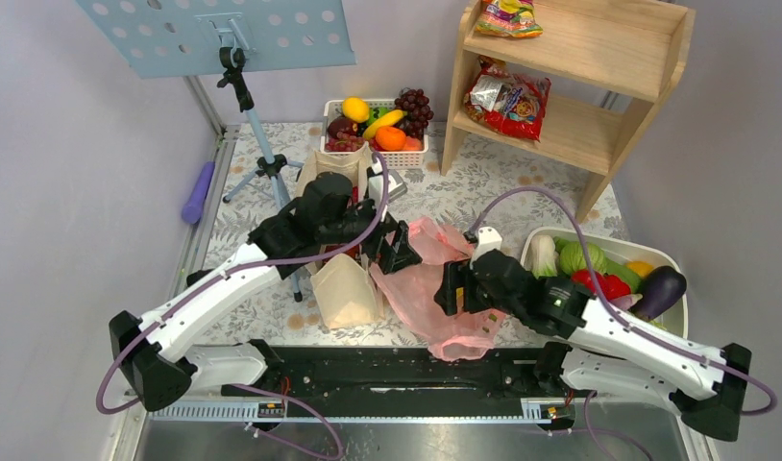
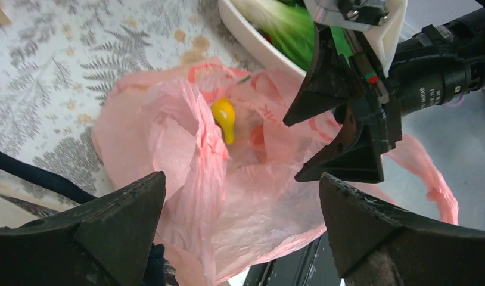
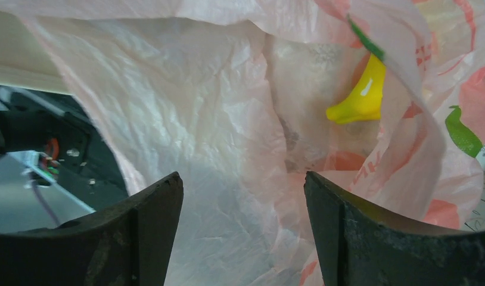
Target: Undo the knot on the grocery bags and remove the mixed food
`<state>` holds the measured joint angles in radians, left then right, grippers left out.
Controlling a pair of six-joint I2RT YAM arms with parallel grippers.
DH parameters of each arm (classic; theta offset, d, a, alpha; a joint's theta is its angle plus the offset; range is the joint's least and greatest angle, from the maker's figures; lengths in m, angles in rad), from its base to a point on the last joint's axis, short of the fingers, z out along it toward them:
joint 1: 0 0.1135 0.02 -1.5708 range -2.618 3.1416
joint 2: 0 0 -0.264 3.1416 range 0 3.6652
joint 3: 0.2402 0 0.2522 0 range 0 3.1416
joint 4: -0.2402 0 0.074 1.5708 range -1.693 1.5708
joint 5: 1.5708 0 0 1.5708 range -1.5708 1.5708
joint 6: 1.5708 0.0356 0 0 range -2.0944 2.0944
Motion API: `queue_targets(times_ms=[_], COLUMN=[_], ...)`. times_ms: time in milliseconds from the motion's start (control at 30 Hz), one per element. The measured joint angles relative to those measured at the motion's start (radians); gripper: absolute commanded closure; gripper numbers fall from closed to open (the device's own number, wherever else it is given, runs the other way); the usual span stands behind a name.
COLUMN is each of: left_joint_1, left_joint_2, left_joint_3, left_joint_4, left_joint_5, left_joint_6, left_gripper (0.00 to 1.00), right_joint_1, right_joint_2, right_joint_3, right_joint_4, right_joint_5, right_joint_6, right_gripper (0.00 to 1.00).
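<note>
Where the surface (image 1: 435,192) meets its near edge, the pink grocery bag (image 1: 421,288) lies with its mouth open, and a yellow banana (image 2: 224,116) is inside. The right end effector (image 1: 445,286) and the left end effector (image 1: 397,252) are both released over the bag, grasping nothing. Farther back stands a fruit basket (image 1: 406,157).

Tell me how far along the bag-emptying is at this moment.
Done: the pink bag lies with its mouth open and no knot showing. In hand: the left gripper and the right gripper, both open, hover at that mouth. Left: a yellow food item sits inside the bag, not gripped. Whether more lies beneath it is hidden by the plastic.
</note>
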<state>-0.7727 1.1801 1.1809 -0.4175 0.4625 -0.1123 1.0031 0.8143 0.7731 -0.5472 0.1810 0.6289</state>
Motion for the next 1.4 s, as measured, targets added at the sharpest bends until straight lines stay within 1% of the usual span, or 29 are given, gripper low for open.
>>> queue_targets(times_ms=[33, 67, 100, 133, 233, 300, 333, 367, 467, 533, 667, 733, 1033, 1267, 1400], left_joint_1=[-0.006, -0.012, -0.019, -0.027, -0.055, -0.076, -0.086, -0.093, -0.108, -0.112, -0.115, -0.116, -0.12, -0.124, -0.125], left_joint_2=[0.003, 0.006, 0.008, 0.009, 0.013, 0.014, 0.015, 0.015, 0.015, 0.015, 0.015, 0.015, 0.015, 0.015, 0.015], left_joint_3=[-0.016, -0.029, -0.037, -0.043, -0.045, -0.045, -0.045, -0.045, -0.045, -0.045, -0.045, -0.045, -0.047, -0.047, -0.047], left_joint_4=[0.0, 0.0, 0.0, 0.0, 0.0, -0.003, -0.004, -0.004, -0.004, -0.004, -0.004, -0.004, -0.004, -0.004, -0.004], left_joint_5=[-0.006, -0.009, -0.014, -0.016, -0.027, -0.035, -0.039, -0.04, -0.046, -0.052, -0.065, -0.072, -0.085, -0.089, -0.092], left_joint_6=[0.0, 0.0, 0.0, 0.002, 0.008, 0.018, 0.023, 0.024, 0.03, 0.033, 0.034, 0.034, 0.034, 0.034, 0.035], left_gripper=[0.05, 0.13, 0.28, 0.39, 0.7, 0.85, 0.91, 0.95, 1.0, 1.0, 1.0, 1.0, 1.0, 1.0, 1.0], right_joint_1=[0.016, 0.03, 0.045, 0.058, 0.08, 0.084, 0.085, 0.085, 0.087, 0.088, 0.088, 0.088, 0.036, -0.029, -0.06], right_joint_2=[0.021, 0.038, 0.056, 0.071, 0.123, 0.166, 0.187, 0.207, 0.26, 0.281, 0.323, 0.354, 0.506, 0.614, 0.665], right_joint_3=[-0.01, -0.017, -0.022, -0.025, -0.025, -0.026, -0.027, -0.032, -0.061, -0.085, -0.129, -0.137, -0.145, -0.146, -0.13], right_joint_4=[0.004, 0.006, 0.005, 0.006, 0.007, 0.008, 0.008, 0.012, 0.034, 0.055, 0.121, 0.153, 0.256, 0.322, 0.349], right_joint_5=[0.021, 0.038, 0.061, 0.084, 0.168, 0.228, 0.254, 0.281, 0.355, 0.389, 0.446, 0.468, 0.48, 0.463, 0.452], right_joint_6=[0.005, 0.008, 0.013, 0.017, 0.034, 0.052, 0.062, 0.073, 0.111, 0.127, 0.146, 0.15, 0.184, 0.183, 0.166], right_gripper=[0.2, 0.2, 0.21, 0.23, 0.32, 0.37, 0.39, 0.39, 0.4, 0.38, 0.29, 0.26, 0.25, 0.27, 0.32])
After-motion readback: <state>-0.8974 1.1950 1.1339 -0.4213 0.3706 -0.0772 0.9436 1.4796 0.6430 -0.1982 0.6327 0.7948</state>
